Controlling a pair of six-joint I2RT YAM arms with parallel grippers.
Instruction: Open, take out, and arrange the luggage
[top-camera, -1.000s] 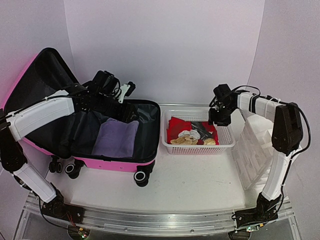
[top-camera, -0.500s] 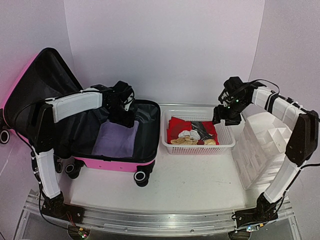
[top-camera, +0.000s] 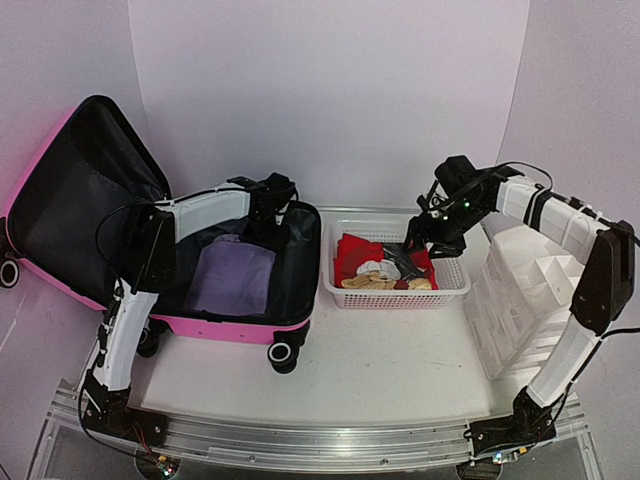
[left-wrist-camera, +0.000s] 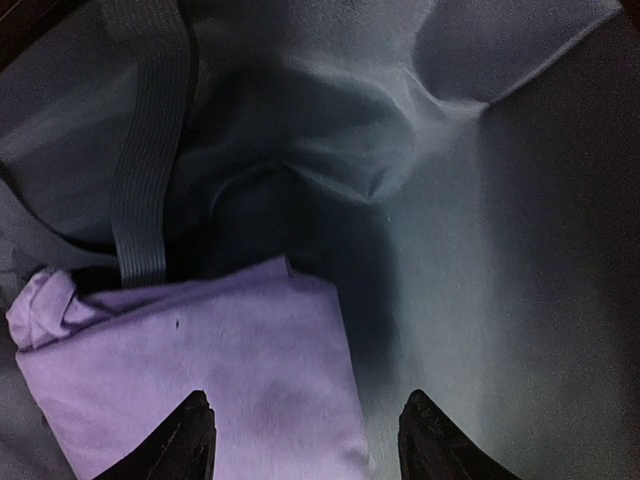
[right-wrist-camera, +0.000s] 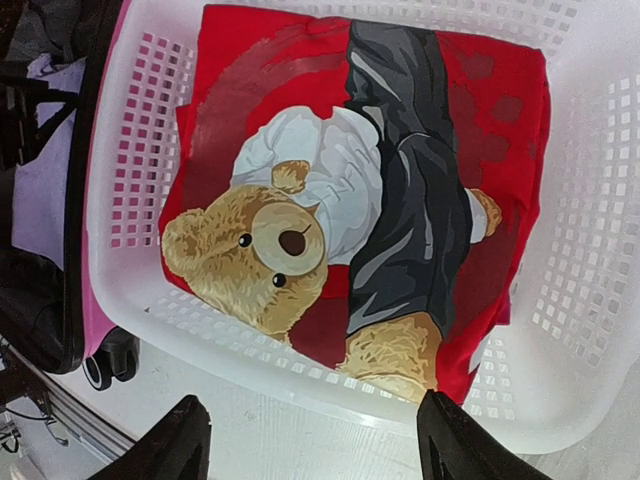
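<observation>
The hot-pink suitcase (top-camera: 215, 327) lies open at the left, lid (top-camera: 70, 195) propped up, black lining showing. A folded lilac cloth (top-camera: 230, 275) lies inside it; it also shows in the left wrist view (left-wrist-camera: 190, 385). My left gripper (top-camera: 268, 232) hangs open inside the case over the cloth's far right edge, its fingertips (left-wrist-camera: 195, 425) straddling that edge without touching. My right gripper (top-camera: 432, 238) is open and empty above the white mesh basket (top-camera: 450, 287), which holds a folded red cloth with a teddy-bear print (right-wrist-camera: 330, 200).
A white plastic drawer organizer (top-camera: 525, 280) stands tilted at the right, beside the basket. The suitcase's black wheels (top-camera: 283, 355) stick out toward the table's front. A grey elastic strap (left-wrist-camera: 145, 150) runs across the lining.
My left gripper has moved right and down into the suitcase toward the lilac cloth. My right gripper has swung a little left over the basket.
</observation>
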